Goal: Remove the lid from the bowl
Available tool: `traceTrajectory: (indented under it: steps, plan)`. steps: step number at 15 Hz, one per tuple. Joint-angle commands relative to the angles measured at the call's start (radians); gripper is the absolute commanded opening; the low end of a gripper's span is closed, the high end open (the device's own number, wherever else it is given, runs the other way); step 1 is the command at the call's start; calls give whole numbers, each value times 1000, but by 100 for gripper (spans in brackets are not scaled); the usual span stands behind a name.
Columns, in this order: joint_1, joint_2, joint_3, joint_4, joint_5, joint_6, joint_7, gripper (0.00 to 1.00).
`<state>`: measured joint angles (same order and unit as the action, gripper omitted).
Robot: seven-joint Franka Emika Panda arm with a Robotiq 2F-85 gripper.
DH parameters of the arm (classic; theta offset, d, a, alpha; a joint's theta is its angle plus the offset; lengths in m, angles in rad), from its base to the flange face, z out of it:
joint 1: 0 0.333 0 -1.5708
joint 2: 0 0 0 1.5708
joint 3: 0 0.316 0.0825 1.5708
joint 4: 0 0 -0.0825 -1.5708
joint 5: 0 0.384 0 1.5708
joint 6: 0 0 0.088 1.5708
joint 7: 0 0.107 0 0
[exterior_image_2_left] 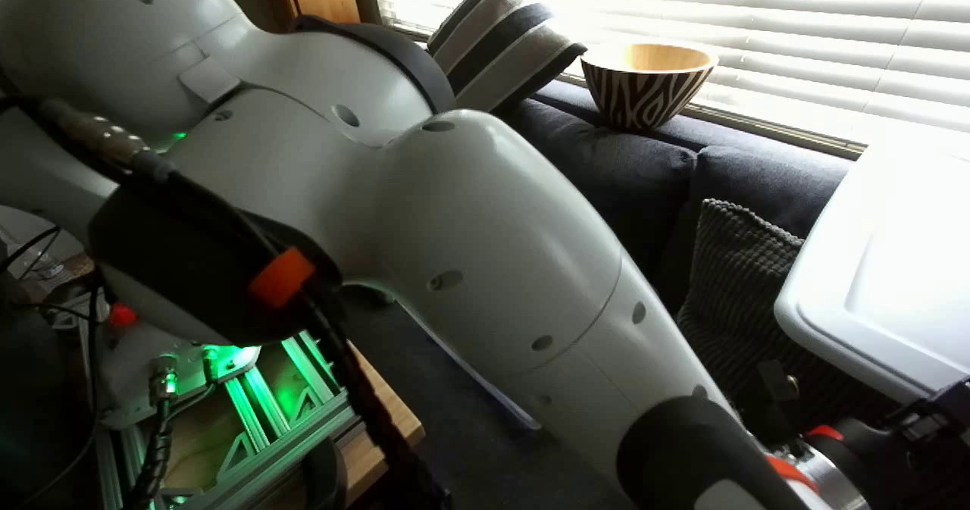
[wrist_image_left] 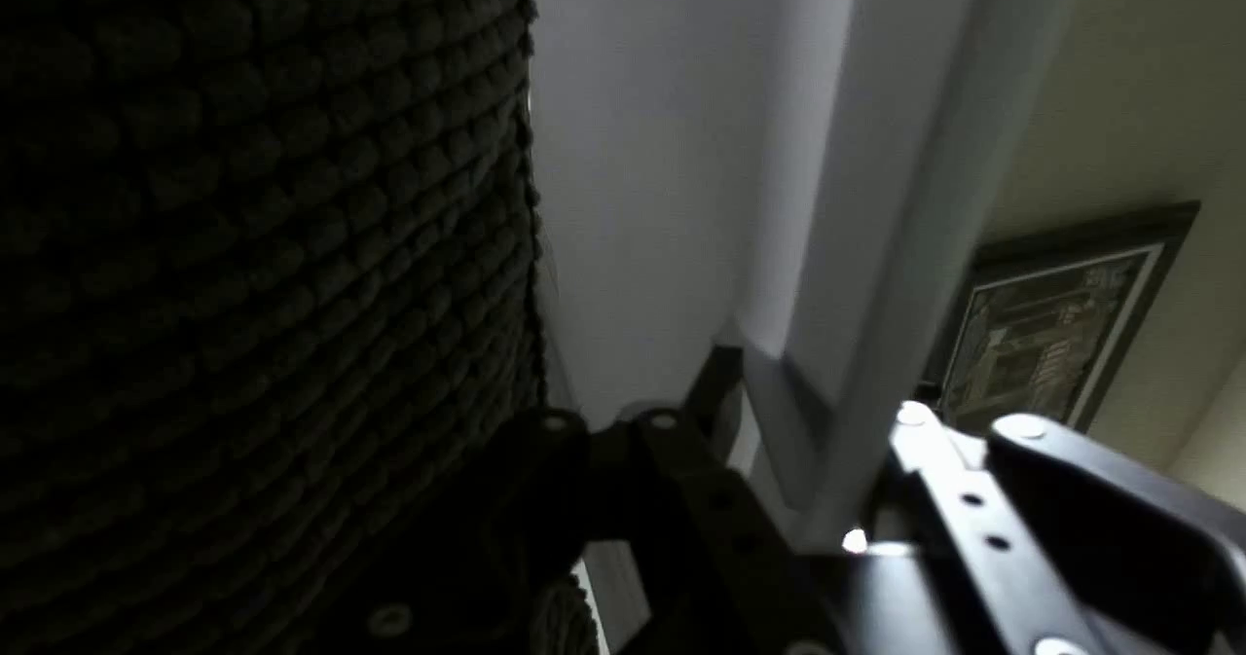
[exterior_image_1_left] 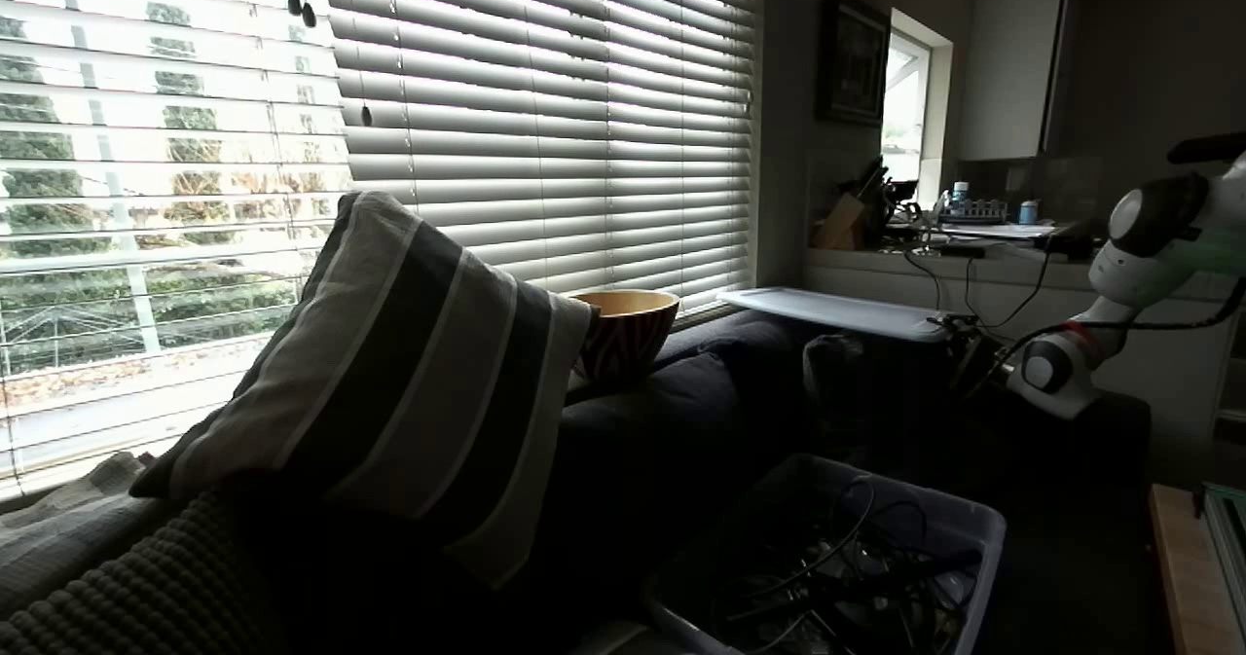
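Observation:
The lid (exterior_image_1_left: 837, 312) is a large pale rectangular sheet. It lies nearly level over the far end of the sofa back, near the window. It also shows at the right in an exterior view (exterior_image_2_left: 894, 283) and fills the middle of the wrist view (wrist_image_left: 662, 168). My gripper (exterior_image_1_left: 959, 332) is at the lid's near edge, also seen in an exterior view (exterior_image_2_left: 936, 411). In the wrist view my gripper (wrist_image_left: 798, 412) has the lid's rim between its fingers; one fingertip is hidden behind the lid. The bowl (exterior_image_1_left: 991, 538), a rectangular tub, stands uncovered on the sofa with dark cables inside.
A striped cushion (exterior_image_1_left: 419, 344) and a zebra-patterned round wooden vessel (exterior_image_1_left: 633, 339) stand along the sofa back by the blinds. A dark ribbed cushion (exterior_image_2_left: 735, 290) is close under the lid and gripper. A counter with small items (exterior_image_1_left: 973, 232) stands behind the lid.

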<state>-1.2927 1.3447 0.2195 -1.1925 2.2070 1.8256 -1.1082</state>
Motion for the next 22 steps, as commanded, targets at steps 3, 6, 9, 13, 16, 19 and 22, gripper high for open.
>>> traceTrajectory:
  steps: [3,6,9,13,16,19,22]
  plan:
    - [45,-129,-40,-119,-61,37,-123,67]
    - [64,-192,-83,-186,-171,47,-94,90]
    - [136,-258,-203,-261,-225,0,-53,100]
    - [220,-331,-336,-352,-327,-9,13,100]
    - [285,-370,-417,-399,-431,-17,67,100]
    - [329,-404,-468,-440,-565,-67,111,100]
    - [371,-429,-502,-467,-707,-116,124,100]
